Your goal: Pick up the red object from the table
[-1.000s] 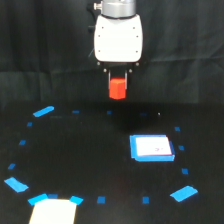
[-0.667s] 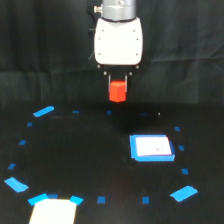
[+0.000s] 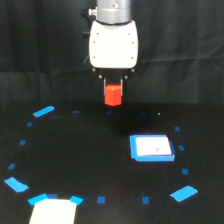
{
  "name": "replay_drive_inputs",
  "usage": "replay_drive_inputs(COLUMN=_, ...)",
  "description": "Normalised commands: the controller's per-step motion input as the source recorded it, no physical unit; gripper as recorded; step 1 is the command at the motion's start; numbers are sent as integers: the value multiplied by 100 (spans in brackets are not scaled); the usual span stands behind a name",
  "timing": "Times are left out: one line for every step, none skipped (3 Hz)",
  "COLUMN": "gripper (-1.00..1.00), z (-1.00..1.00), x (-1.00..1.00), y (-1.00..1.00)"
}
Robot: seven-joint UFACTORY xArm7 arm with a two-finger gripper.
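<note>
— What did the scene show?

— A black curtain hung behind the table [image 3: 90, 165], a flat black surface ringed with small blue tape marks [image 3: 43, 112]. Above its far edge, the xArm6's white gripper [image 3: 113, 90] hung with its short dark fingers pinched on the upper part of the red object [image 3: 113, 95], a small red-orange block that appeared clear of the surface.

— So which step was in hand?

— By the look of it, lowering the held block: the grasp seemed made and the block off the table. The next move would call only for a steady hold and a slight descent.

— Any containers?

— None visible. A white square pad with a blue border [image 3: 152, 148] lay toward the right edge, nothing on it; another white pad [image 3: 52, 211], cut off by the frame, sat at the near-left corner.
</note>
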Motion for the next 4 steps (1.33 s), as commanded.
replay_drive_inputs(gripper=-100, z=-48, x=-9, y=-30)
replay_drive_inputs(gripper=-98, z=41, x=9, y=-9)
replay_drive_inputs(gripper=-94, z=33, x=-32, y=-13)
replay_drive_inputs(gripper=-100, z=-25, x=28, y=4)
